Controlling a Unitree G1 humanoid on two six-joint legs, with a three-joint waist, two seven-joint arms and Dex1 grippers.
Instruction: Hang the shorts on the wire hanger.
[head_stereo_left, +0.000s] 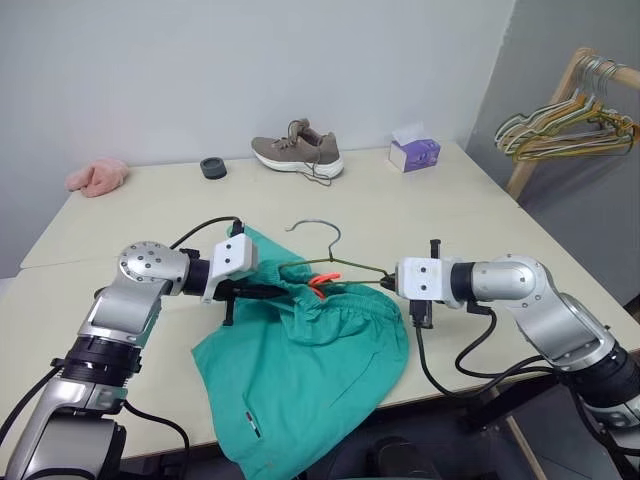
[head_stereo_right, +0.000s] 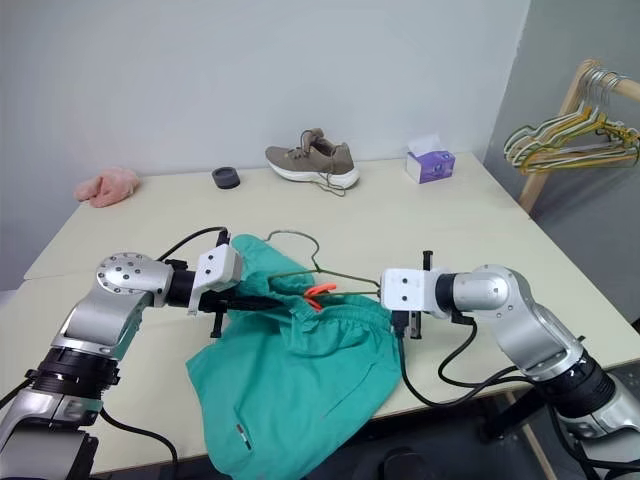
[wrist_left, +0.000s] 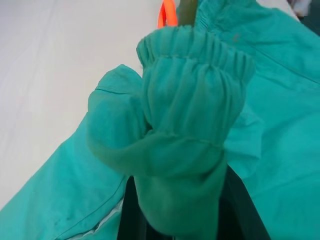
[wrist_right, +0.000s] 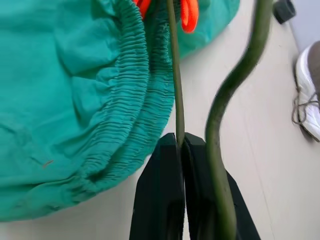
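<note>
At the far left corner of the pale bench lies a small pink cloth, with a dark round ring and a brown sneaker further along the back edge. Nearer, the left fingers are closed on a bunched fold of the gathered waistband of the teal-green fabric shorts, which drape over the bench's front edge. An orange-red loop shows at the waistband, beside the thin dark olive-brown wire hanger, whose hook curves up above the cloth. The right fingers pinch the hanger's wire end tightly. A purple tissue box sits at the back right, and a bunch of gold and pale-green hangers hangs on a wooden rack beyond.
</note>
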